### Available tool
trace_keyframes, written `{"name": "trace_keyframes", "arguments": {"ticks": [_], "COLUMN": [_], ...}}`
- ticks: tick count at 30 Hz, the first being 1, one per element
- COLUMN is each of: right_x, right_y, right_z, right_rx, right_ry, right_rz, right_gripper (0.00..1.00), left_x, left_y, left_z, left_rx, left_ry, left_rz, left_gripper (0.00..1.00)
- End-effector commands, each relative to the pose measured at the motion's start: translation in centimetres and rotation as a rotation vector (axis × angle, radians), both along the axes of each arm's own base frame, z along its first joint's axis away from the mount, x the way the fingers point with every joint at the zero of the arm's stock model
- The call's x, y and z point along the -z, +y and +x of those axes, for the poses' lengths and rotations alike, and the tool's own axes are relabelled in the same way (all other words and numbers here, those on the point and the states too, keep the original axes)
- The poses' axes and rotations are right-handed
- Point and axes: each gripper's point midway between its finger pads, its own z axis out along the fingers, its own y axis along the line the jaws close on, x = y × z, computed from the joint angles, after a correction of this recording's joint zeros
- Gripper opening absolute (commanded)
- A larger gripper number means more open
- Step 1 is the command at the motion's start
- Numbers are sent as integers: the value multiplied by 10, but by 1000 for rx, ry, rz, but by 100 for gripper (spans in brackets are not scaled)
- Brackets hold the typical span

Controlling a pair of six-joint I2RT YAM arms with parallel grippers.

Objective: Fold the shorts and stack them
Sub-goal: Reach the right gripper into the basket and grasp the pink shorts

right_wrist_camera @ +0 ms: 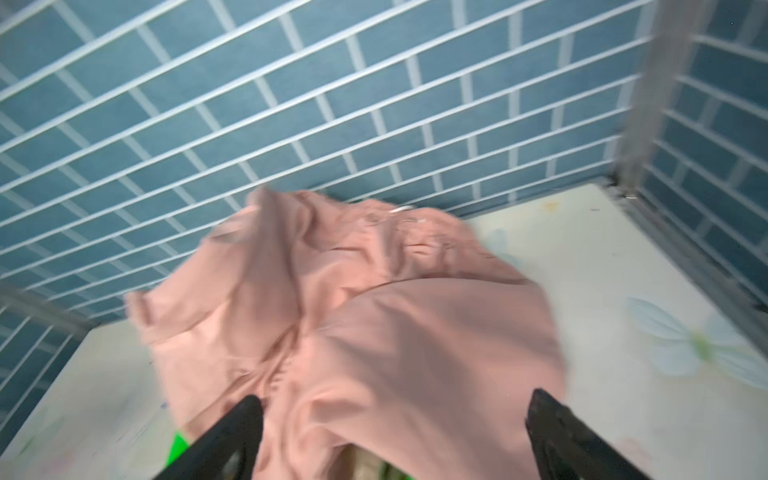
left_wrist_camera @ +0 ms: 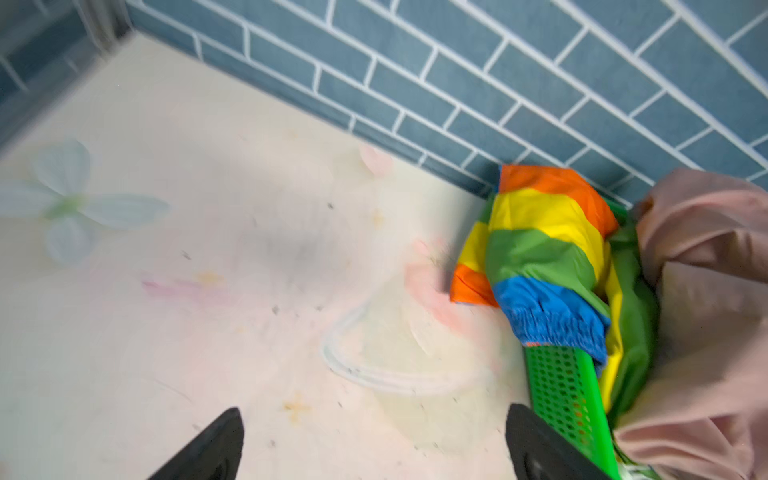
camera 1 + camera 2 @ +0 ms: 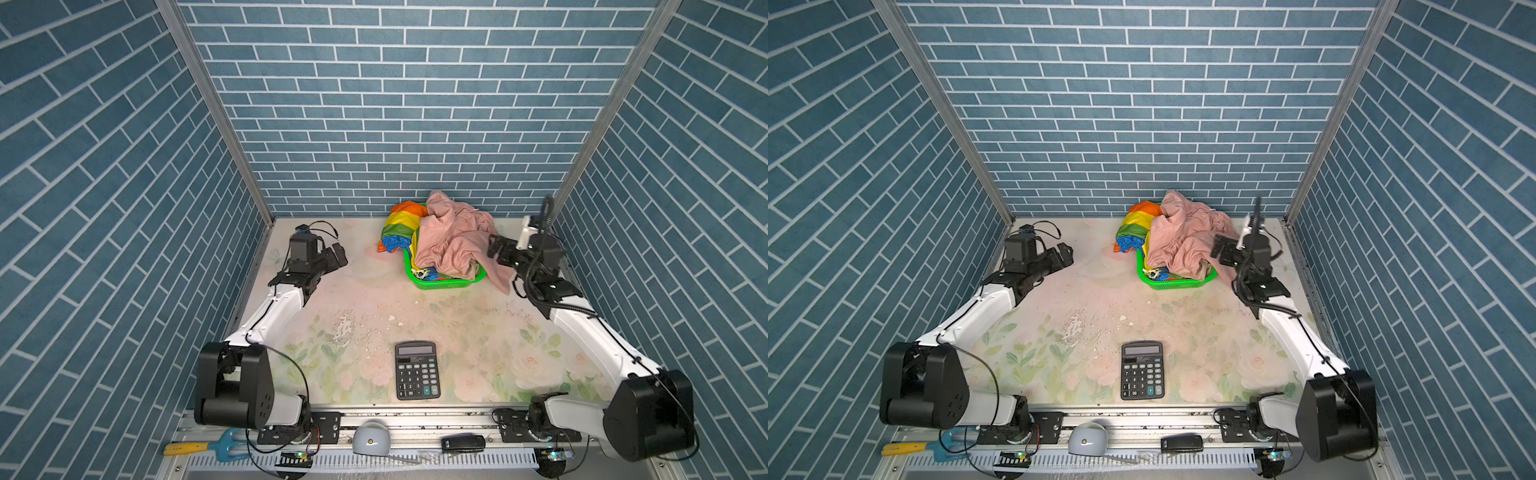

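Black wedge-shaped fingers (image 1: 228, 440) of the right gripper (image 1: 392, 399) are standing wide apart, gripping nothing, hovering close over the crumpled pale pink shorts (image 1: 374, 311); the left gripper (image 2: 374, 411) is gaping too, empty, above the floral table (image 2: 166, 291). Soft matte pink cloth is heaping over the green mesh basket (image 3: 444, 286) (one leg is spilling past its right rim), the glossy rainbow-striped shorts (image 3: 398, 232) are bulging out at its left, and the beige shorts (image 3: 468, 271) are peeking from underneath.
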Motion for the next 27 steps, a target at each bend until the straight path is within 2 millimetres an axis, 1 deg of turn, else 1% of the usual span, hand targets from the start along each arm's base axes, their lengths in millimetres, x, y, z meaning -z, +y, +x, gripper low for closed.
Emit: {"name": "trace_keyframes", "arguments": {"ticks": [1,3,5,8,9,10,11,12,14,16,17,19,23,25,26,27], "right_x": [37,42,52,68,76,87,94,102,111,130,133,146,172,181,184,186], "right_y": [51,91,132,178,188,200,210,216,226,228,227,229,238,242,242,241], "right_z": [-6,-2,3,9,12,15,19,22,32,42,46,53,58,58,57,58], "right_rx": [-59,-103,-155,-190,-190,-195,-198,-199,-184,-157,-142,-137,-171,-189,-192,-192], "right_ry": [177,203,232,287,302,321,331,344,360,394,402,416,468,490,498,500], "right_rz": [-122,-180,-250,-308,-316,-325,-328,-341,-380,-449,-475,-530,-554,-553,-558,-565], "right_gripper": [99,99,99,99,99,99,97,94,90,86,85,83,77,72,68,62], "left_x": [3,-3,-6,1,4,7,11,12,13,12,11,10,17,22,23,24], "left_y": [-44,-52,-55,-50,-49,-48,-49,-50,-53,-54,-53,-53,-51,-52,-53,-53], "left_z": [-26,-34,-42,-48,-49,-51,-53,-54,-56,-59,-60,-63,-68,-70,-70,-71], "left_rx": [115,132,130,110,108,106,111,119,133,137,136,139,136,139,140,140], "left_ry": [121,106,100,120,127,142,156,163,165,166,164,160,170,183,185,187], "left_rz": [-148,-141,-122,-113,-104,-100,-102,-107,-124,-125,-126,-126,-122,-129,-133,-137], "left_gripper": [99,100,100,100,100,99,100,100,100,100,100,100,100,99,100,99]}}
